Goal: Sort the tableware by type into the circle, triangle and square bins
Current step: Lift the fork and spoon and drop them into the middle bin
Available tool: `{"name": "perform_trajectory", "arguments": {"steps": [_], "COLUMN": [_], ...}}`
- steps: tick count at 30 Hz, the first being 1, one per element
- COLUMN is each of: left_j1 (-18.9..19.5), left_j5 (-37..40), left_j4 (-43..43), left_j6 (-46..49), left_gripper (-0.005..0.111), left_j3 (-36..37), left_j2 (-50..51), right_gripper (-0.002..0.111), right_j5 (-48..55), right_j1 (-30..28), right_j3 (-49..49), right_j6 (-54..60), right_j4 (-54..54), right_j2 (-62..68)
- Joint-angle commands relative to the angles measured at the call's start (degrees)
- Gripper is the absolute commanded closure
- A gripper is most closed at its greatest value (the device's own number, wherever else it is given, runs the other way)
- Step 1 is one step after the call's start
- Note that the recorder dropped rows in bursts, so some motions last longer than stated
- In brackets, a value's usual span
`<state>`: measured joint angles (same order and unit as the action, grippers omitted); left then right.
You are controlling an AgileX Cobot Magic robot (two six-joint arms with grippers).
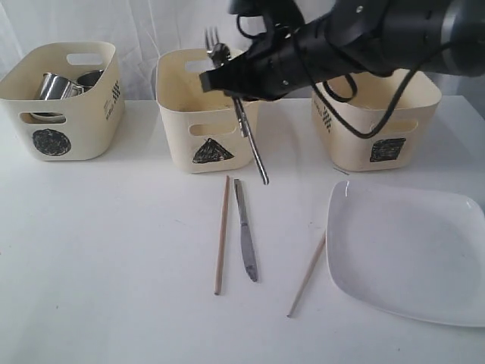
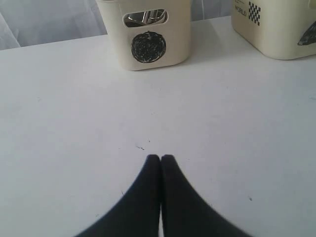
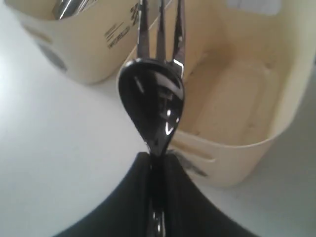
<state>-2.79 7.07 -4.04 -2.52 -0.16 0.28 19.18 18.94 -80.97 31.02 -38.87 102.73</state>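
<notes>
My right gripper (image 1: pixel 225 78) (image 3: pixel 158 157) is shut on a steel spoon (image 3: pixel 152 108) and a steel fork (image 3: pixel 160 29) held together. Their heads stick up over the triangle bin (image 1: pixel 178 129) and their handles (image 1: pixel 254 148) hang down in front of it. On the table lie a knife (image 1: pixel 245 231), two wooden chopsticks (image 1: pixel 221 235) (image 1: pixel 307 274) and a large white square plate (image 1: pixel 409 250). The circle bin (image 1: pixel 83 129) holds steel mugs (image 1: pixel 53 87). The square bin (image 1: pixel 348 148) stands behind the right arm. My left gripper (image 2: pixel 160 159) is shut and empty, low over bare table.
The three bins stand in a row along the back of the white table (image 1: pixel 114 265). The right arm crosses in front of the square bin's top. In the left wrist view the circle bin (image 2: pixel 148 34) stands ahead, with the triangle bin's corner (image 2: pixel 281 29) beside it.
</notes>
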Motion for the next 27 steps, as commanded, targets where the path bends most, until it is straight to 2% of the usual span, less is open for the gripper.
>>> {"name": "perform_trajectory", "arguments": {"steps": [1,9,13,21,25,27], "left_j1": [0.03,0.03,0.03,0.03,0.03,0.03], "left_j5": [0.25,0.25,0.25,0.25,0.25,0.25], "left_j4": [0.35,0.35,0.35,0.35,0.35,0.35], "left_j6": [-0.20,-0.20,-0.20,-0.20,-0.20,-0.20], "left_gripper": [0.107,0.107,0.107,0.107,0.107,0.107], "left_j3": [0.16,0.16,0.16,0.16,0.16,0.16], "left_j2": [-0.28,-0.28,-0.28,-0.28,-0.28,-0.28], "right_gripper": [0.108,0.108,0.108,0.108,0.108,0.108], "right_j5": [-9.49,-17.08,-19.18,-16.98,-13.33,-15.87], "right_j1": [-3.03,-4.24,-4.24,-4.00,-4.00,-4.00], "right_j3": [2.36,-2.22,-9.18,-23.15,-25.62,-25.86], "right_j6": [-0.72,-0.89,-2.84,-5.97,-6.10,-6.89], "right_j4": [-7.53,-10.89,-13.14,-13.14,-13.83,-14.15], "right_j2": [-2.16,1.63,7.05,17.41,17.06,17.35]}}
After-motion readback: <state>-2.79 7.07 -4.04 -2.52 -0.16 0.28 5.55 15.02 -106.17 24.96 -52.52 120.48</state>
